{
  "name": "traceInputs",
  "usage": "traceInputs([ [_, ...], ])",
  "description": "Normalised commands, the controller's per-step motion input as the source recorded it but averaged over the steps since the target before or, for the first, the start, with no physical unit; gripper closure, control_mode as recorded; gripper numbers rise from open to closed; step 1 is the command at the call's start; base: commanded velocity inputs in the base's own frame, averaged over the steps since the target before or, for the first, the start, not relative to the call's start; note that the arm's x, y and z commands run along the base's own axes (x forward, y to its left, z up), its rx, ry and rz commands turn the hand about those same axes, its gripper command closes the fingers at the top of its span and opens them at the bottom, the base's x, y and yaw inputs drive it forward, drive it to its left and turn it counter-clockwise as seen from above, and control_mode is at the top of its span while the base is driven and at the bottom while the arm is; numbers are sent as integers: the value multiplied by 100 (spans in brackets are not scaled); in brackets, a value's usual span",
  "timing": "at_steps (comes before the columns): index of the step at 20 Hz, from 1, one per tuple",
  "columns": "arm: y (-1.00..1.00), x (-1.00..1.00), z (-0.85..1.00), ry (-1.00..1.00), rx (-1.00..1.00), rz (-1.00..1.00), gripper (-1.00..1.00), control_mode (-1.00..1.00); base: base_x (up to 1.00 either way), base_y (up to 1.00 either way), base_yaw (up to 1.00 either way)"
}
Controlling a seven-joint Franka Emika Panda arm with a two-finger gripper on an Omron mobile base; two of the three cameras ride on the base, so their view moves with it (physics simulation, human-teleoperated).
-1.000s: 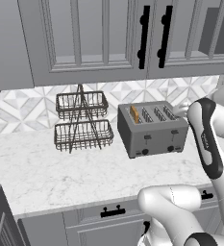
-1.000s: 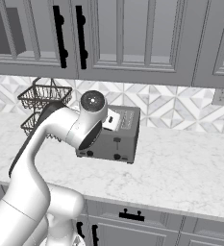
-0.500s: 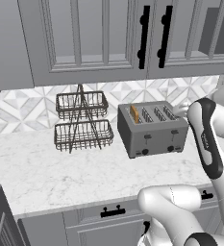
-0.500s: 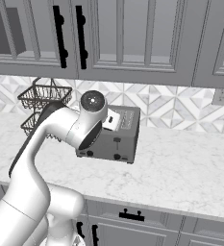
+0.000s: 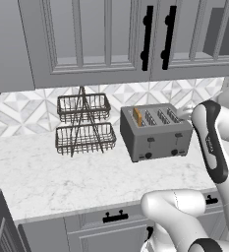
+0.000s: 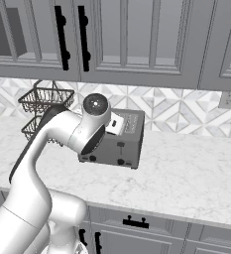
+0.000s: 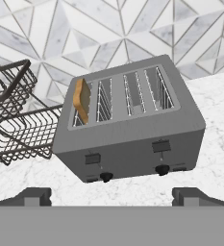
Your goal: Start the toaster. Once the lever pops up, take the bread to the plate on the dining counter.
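- the first step looks to be in hand: the toaster [image 5: 156,131] is not yet started, as both front levers sit high on its face. the bread [image 7: 82,100] stands tall out of the leftmost slot.
- the toaster stands on the marble surface [image 5: 62,177] against the far wall, just right of the wire basket rack [image 5: 83,123].
- the gripper [image 7: 111,196] hangs in front of the toaster's face, apart from it, its jaws spread wide and holding nothing.
- next move, as i judge it: come in on the left lever [image 7: 92,158], the one below the bread's slot, and press it down.
- the hand view shows both levers and knobs clearly. in the right base view the arm covers much of the toaster's front, while the left base view shows that front whole.
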Motion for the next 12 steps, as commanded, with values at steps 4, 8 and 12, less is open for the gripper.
traceInputs([
  [4,0,0,0,0,0,0,-100,-100,0,0,0],
  [8,0,0,0,0,0,0,-100,-100,0,0,0],
  [12,0,0,0,0,0,0,-100,-100,0,0,0],
])
